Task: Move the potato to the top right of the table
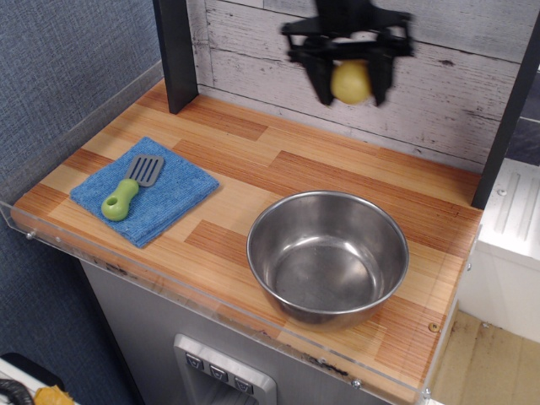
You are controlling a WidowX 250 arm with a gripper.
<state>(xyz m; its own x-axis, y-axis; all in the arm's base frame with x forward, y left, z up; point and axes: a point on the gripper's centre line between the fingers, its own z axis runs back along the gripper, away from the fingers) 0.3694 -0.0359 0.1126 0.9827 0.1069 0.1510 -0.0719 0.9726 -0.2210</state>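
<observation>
The pale yellow-green potato [351, 82] hangs in the air between the black fingers of my gripper [349, 84], which is shut on it. The gripper is high above the back middle of the striped wooden table [278, 173], in front of the white plank wall. Its image is blurred by motion. The arm above the gripper is cut off by the frame's top edge.
A steel bowl [327, 256] stands at the front right of the table. A blue folded cloth [145, 191] lies at the front left with a green-handled grey spatula [131, 187] on it. Black posts stand at the back left [175, 52] and right edge [510, 110].
</observation>
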